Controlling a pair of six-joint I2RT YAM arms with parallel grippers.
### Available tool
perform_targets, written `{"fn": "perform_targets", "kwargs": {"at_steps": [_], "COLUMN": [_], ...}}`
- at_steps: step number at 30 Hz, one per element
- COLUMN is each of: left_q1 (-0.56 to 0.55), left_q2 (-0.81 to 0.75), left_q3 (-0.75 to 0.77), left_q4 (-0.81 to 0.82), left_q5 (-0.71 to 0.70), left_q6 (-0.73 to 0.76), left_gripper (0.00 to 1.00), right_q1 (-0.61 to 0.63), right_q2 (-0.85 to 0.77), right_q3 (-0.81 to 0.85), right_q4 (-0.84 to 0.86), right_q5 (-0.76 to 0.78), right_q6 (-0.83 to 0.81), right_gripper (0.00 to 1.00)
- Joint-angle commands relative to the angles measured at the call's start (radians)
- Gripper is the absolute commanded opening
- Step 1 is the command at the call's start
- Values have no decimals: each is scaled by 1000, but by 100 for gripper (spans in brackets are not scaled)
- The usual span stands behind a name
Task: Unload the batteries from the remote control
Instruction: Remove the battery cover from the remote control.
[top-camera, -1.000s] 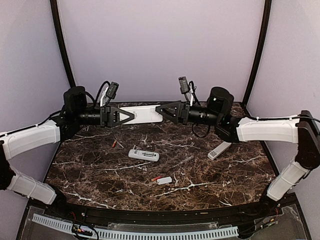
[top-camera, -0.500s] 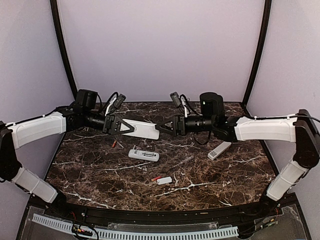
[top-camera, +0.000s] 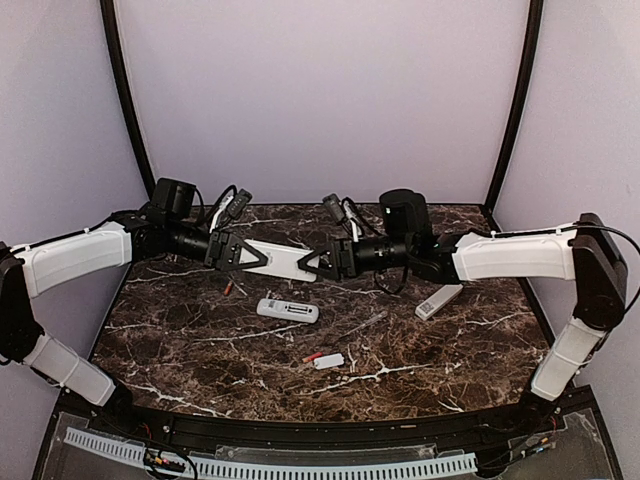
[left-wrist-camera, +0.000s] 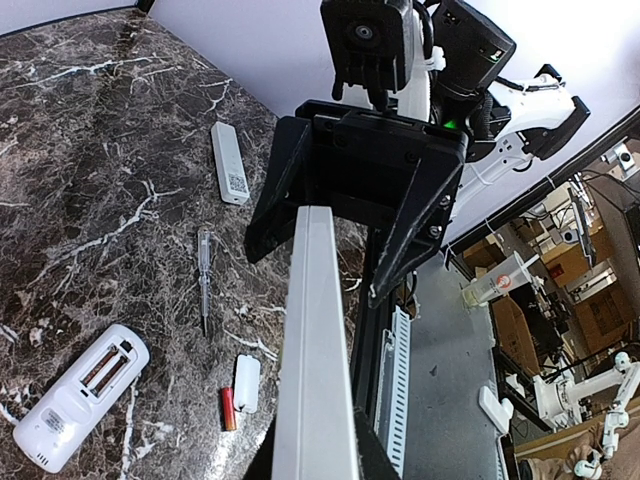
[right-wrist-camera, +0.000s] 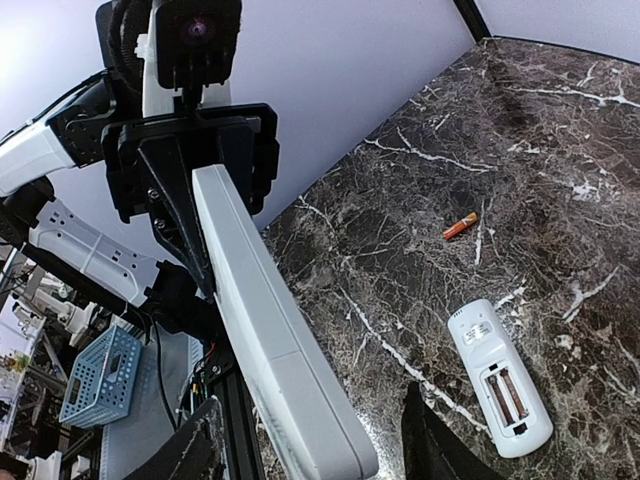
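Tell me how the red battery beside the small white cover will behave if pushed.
The battery is a small cylinder lying on its side, so it will probably roll on the smooth table. It looks tiny, so likely light and easily flicked away. The cover close beside it may block it that way.

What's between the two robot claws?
A long white remote, gripped by the left claw, its other end inside the open right claw. Top view shows it.

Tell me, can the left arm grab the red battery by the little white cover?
Probably not right now. The left pincer is shut on the long white remote, held up in the air, so it has nothing free for the red battery lying below.
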Motion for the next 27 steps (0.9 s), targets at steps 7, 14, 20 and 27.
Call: {"fn": "perform_targets", "kwargs": {"at_steps": [7, 14, 20, 27], "left_q1": [3, 3, 3, 3], "left_q2": [-12, -13, -14, -17], "left_q3": [26, 26, 25, 26], "left_q4": [-2, 0, 5, 9], "left_q5": [20, 22, 27, 42], "left_q6": [19, 15, 14, 10], "left_gripper": [0, 0, 0, 0], "right_q1": [10, 9, 10, 10], "right_q2": [24, 30, 19, 5], "right_q3": [31, 33, 26, 7], "right_q4": [14, 8, -22, -46], "right_q5": [20, 36, 80, 69], "right_q6": [7, 8, -4, -42], "right_gripper": [51, 41, 26, 25]}}
